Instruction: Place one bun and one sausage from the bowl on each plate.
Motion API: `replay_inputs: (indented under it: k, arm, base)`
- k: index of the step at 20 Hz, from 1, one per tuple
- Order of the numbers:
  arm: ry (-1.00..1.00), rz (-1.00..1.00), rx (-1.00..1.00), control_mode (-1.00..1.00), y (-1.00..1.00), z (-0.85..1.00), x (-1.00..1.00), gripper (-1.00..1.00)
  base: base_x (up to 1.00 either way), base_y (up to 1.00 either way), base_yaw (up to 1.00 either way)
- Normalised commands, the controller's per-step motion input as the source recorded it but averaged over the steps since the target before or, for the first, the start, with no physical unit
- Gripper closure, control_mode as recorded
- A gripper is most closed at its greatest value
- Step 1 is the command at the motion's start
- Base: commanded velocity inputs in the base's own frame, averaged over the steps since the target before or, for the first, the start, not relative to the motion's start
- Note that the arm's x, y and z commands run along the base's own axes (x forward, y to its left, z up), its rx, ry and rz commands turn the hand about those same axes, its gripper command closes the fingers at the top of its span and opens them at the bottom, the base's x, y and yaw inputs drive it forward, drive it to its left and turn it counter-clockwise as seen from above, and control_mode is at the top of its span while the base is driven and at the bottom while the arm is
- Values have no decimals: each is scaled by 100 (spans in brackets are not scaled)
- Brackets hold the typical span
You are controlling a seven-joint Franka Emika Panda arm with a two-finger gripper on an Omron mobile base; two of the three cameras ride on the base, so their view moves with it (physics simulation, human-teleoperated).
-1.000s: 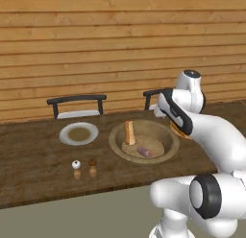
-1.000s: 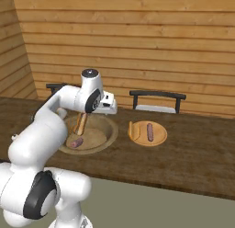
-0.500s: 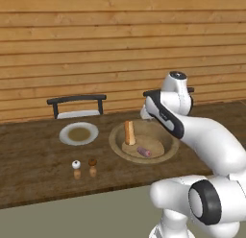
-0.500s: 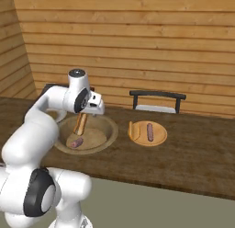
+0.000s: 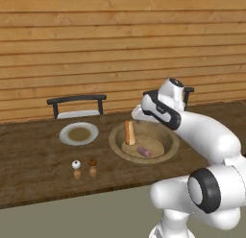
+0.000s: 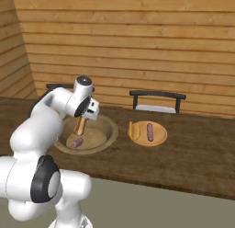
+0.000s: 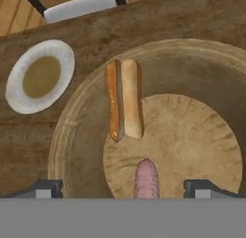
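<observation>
The tan bowl (image 5: 114, 142) (image 6: 110, 134) (image 7: 72, 131) holds a bun (image 5: 129, 132) (image 6: 81, 126) (image 7: 124, 105) leaning on its wall and a pink sausage (image 5: 144, 151) (image 6: 76, 142) (image 7: 146, 179) on its floor. My gripper (image 5: 138, 115) (image 6: 89, 113) (image 7: 124, 188) hovers open above the bowl, with the sausage just between its fingertips (image 7: 48, 188) in the hand view and well below them. A white-rimmed plate (image 5: 79, 133) (image 7: 41, 76) lies bare left of the bowl. A tan plate (image 6: 160, 136) to the right carries a bun (image 6: 131, 129) and a sausage (image 6: 149, 132).
Two small shakers (image 5: 76, 169) (image 5: 92, 168) stand near the counter's front edge, left of the bowl. Dark chairs (image 5: 77, 106) (image 6: 157, 100) sit behind the counter against the wooden wall.
The arm has swung left, from beside the bowl's right edge to above the bowl. The gripper stayed open and empty. Food and plates have not moved.
</observation>
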Motion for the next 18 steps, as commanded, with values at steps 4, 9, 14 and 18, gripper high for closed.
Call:
replay_inputs:
  k: [4, 9, 14, 18]
  arm:
    - [0, 0, 10, -100, 29, -30, 50, -100]
    - [0, 0, 4, -100, 3, -32, 40, -100]
    - [0, 0, 0, -100, 3, -37, 7, -100]
    - [0, 0, 0, -100, 4, -34, 0, -100]
  base:
    - [0, 0, 0]
    - [0, 0, 0]
    - [0, 0, 0]
    - [0, 0, 0]
